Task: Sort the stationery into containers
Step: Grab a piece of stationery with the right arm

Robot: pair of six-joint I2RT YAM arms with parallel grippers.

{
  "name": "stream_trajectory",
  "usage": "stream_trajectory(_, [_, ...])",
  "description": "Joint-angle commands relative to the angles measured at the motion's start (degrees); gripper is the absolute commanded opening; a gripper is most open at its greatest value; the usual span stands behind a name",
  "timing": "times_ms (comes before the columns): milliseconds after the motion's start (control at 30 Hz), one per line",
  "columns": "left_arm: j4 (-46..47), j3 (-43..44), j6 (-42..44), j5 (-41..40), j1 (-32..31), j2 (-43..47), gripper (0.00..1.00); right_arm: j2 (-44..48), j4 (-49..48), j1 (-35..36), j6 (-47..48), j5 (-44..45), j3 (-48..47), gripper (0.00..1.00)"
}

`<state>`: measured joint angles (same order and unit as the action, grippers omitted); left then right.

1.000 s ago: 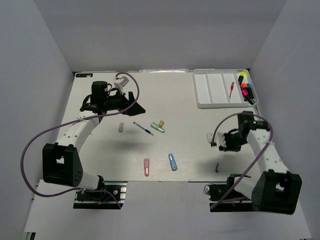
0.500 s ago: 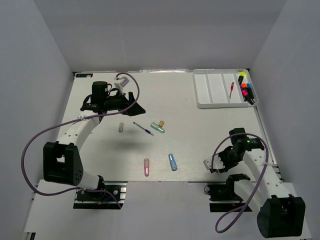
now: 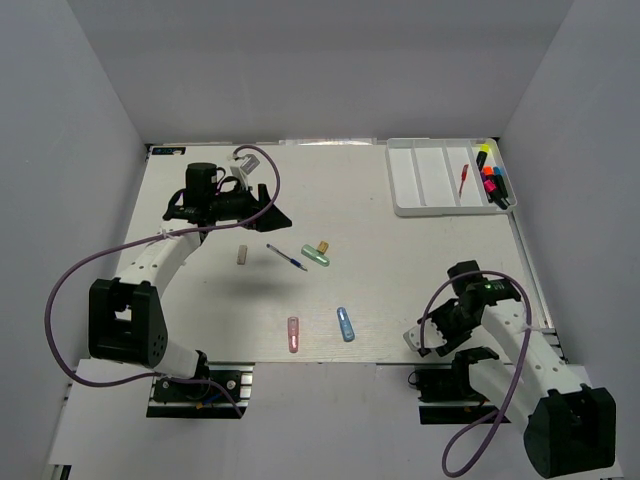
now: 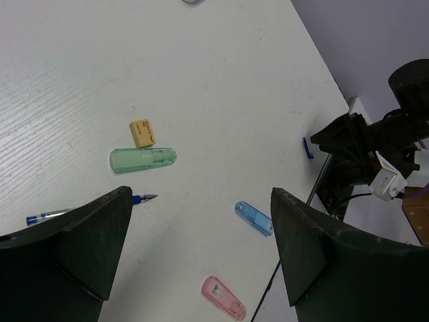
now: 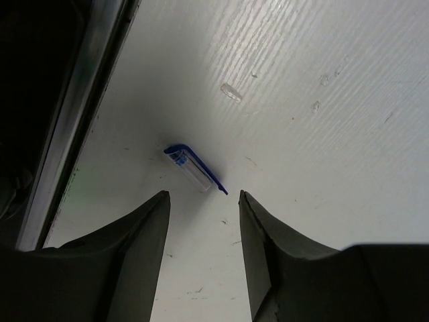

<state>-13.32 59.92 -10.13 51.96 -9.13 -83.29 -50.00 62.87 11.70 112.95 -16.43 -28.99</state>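
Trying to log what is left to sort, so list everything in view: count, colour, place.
tray: one, white, far right corner of the table
highlighters: about four, black with coloured caps, tray's rightmost compartment
red pen: one, next compartment
blue pen: one, mid-table
green capsule: one, right of the blue pen
tan block: one, beside the green capsule
pale tan bit: one, left of the blue pen
pink capsule: one, near edge
blue capsule: one, right of the pink one
blue cap: one, dark blue, near-right edge
table: one, white
left gripper: open, over the far left
right gripper: open, over the blue cap
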Motion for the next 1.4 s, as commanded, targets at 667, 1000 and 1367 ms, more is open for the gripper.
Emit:
stream_trajectory(667, [0.0, 1.8, 0.6, 1.7, 0.0, -1.1, 0.92, -7.0, -7.9, 8.1, 25.5, 4.0, 4.7, 0.39])
stream_trajectory(1000, [0.4, 2.4, -0.6, 2.3, 0.0, -2.2, 0.92, -8.8, -10.4, 9.2, 22.2, -0.7, 2.8, 0.24])
stream_trajectory(1367, [15.8, -5.5, -14.8, 3.5, 0.5, 0.7, 0.89, -38.3, -11.6, 9.5, -29.0, -16.2, -34.2, 0.0])
